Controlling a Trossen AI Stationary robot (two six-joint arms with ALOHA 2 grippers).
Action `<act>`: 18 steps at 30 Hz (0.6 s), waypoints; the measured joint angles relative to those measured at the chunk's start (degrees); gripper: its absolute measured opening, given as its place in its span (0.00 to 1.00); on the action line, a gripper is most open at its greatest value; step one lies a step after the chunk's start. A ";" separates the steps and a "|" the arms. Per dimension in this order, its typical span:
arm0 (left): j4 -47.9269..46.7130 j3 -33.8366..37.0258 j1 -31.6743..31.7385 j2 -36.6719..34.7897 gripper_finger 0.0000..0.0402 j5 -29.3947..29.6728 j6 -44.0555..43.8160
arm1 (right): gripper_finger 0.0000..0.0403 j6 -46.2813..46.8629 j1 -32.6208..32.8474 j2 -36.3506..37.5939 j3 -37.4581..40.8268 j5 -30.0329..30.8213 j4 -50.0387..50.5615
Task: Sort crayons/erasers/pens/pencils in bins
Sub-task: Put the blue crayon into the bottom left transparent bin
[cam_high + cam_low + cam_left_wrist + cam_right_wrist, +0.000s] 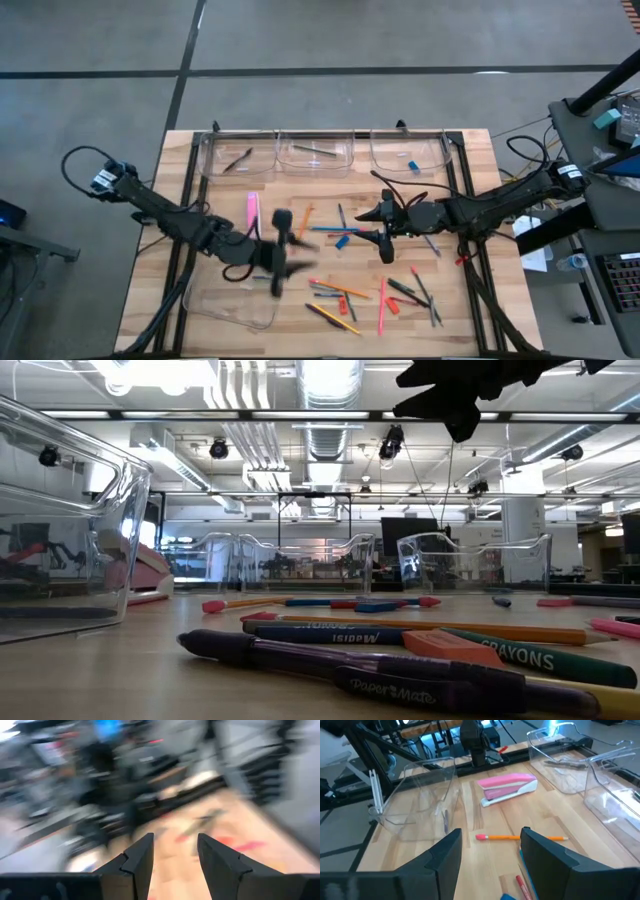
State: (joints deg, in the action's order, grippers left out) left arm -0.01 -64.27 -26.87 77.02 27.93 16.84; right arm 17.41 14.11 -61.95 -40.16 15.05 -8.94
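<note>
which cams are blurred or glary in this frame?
Left wrist view: heavy motion smear, only the left gripper fingers read sharp, open. High view: left gripper ghosted by motion. Low view: ceiling lights blow out, the near pen soft. Right wrist view: crisp; open right gripper above an orange pencil.

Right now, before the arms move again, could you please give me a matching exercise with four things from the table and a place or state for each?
Things:
A. pink stapler
B. small blue eraser
C. dark pen
D. left claw

Places or states:
1. inside the back right bin
2. inside the back left bin
3. lying on the table, outside every bin
4. open, with nothing between its fingers

Right pairs: A-3, B-1, C-2, D-4.
</note>
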 joint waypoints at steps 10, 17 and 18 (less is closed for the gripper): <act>-10.56 4.23 8.35 -9.72 0.34 1.41 -10.47 | 0.48 0.15 0.00 0.00 0.00 0.00 0.74; 1.51 16.97 10.24 -23.66 0.34 -3.46 -10.92 | 0.48 -0.82 -0.13 0.00 0.00 0.62 1.20; 5.96 19.87 10.36 -25.31 0.34 -3.44 -10.32 | 0.48 -1.29 -0.13 0.00 0.00 1.30 1.55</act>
State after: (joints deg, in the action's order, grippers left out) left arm 5.95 -44.40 -16.51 51.70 24.49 6.52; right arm 16.12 13.98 -61.95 -40.16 16.34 -7.39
